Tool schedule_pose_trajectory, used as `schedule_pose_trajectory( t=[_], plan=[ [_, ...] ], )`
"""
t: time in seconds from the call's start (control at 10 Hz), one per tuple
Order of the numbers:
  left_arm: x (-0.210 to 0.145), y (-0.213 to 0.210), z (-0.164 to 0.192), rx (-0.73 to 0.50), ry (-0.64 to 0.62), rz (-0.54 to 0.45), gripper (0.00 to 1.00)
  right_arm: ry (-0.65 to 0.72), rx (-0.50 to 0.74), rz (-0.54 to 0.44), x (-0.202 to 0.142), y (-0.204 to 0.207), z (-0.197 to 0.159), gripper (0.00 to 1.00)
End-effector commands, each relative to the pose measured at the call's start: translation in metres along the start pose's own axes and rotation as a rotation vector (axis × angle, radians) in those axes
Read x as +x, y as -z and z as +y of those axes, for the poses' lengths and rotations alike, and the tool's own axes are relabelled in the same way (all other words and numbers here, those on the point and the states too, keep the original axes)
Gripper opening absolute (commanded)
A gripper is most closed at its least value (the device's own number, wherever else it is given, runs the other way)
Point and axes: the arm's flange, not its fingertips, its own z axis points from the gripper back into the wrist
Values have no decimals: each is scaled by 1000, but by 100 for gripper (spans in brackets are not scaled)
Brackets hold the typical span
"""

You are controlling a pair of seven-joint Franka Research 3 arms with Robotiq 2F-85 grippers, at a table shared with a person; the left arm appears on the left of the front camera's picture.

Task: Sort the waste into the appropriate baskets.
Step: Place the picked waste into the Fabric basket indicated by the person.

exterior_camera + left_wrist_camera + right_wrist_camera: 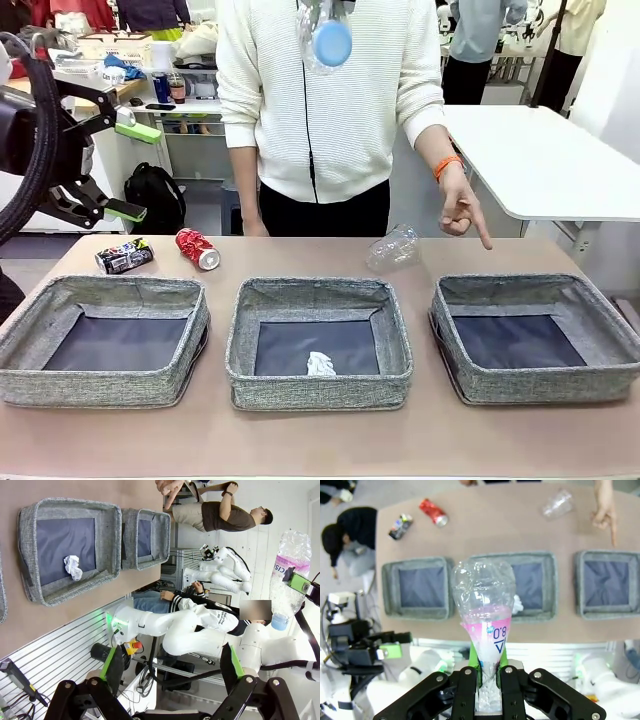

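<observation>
In the top middle of the frame, the right hand pinches the small clear bottle. At the left edge, the left hand is spread wide.

Paper ball lies in middle basket; pink-labelled bottle held aloft.

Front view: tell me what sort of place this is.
Probably a lab or workshop, not a home: a cluttered bench behind the person, a large white table to the side, a backpack on the floor, and three matching baskets laid out as for a test.
</observation>
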Motion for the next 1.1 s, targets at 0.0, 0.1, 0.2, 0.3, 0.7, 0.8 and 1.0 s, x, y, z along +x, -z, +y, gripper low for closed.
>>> schedule_pose_trajectory(
  t=[0.0, 0.1, 0.2, 0.3, 0.7, 0.8, 1.0],
  plan=[
    [0, -1, -1, -23, 14, 1, 100, 5, -4, -5, -2, -1, -1, 14],
    [0, -1, -1, -23, 14, 1, 100, 5, -4, -5, -2, -1, -1, 14],
    [0, -1, -1, -23, 14, 1, 100, 0, 0, 0, 0, 0, 0, 14],
    [0, -1, -1, -23, 14, 1, 100, -9, -14, 8, 6, 9, -12, 14],
    [0, -1, -1, -23, 14, 1, 100, 11, -115, 167, 26, 86, -151, 14],
    [0, -1, -1, -23, 14, 1, 100, 43, -132, 162, 24, 111, -185, 14],
    [0, -1, -1, -23, 14, 1, 100, 113, -207, 160, 18, 167, -246, 14]
  ],
)
